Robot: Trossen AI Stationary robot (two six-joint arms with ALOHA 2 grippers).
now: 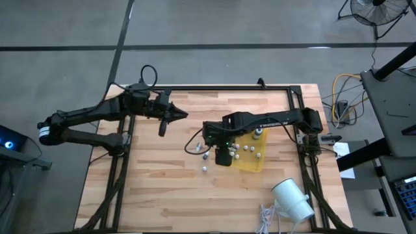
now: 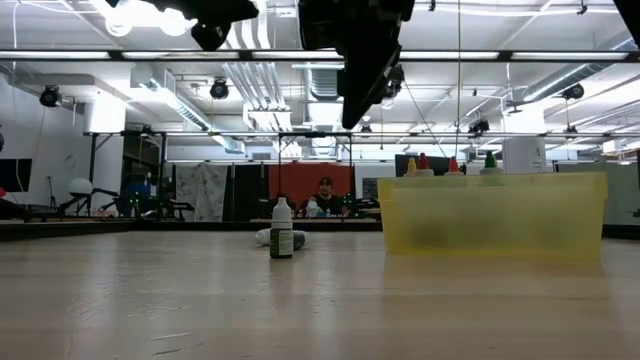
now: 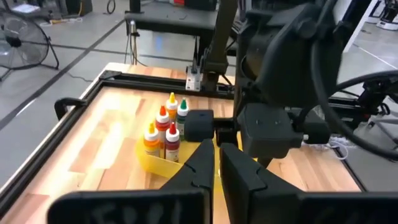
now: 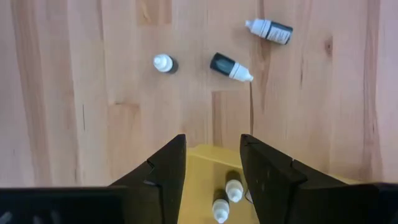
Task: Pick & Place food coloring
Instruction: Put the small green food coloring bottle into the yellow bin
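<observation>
Hovering with parted, empty fingers, the right gripper (image 4: 212, 163) sits above the yellow tray's (image 4: 205, 155) edge; three small white-capped dark vials (image 4: 231, 66) lie on the wooden table (image 4: 74, 74) beyond, likely awaiting pickup. The left gripper (image 1: 162, 127) waits closed.

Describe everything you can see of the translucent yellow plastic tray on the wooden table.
The translucent yellow plastic tray is a shallow rectangular container with low upright walls, resting flat on the wooden table. A cluster of small dropper bottles with yellow, orange, red and green tops stands upright inside one end, and tiny white-capped vials lie inside it. The right gripper hovers open above its edge.
</observation>
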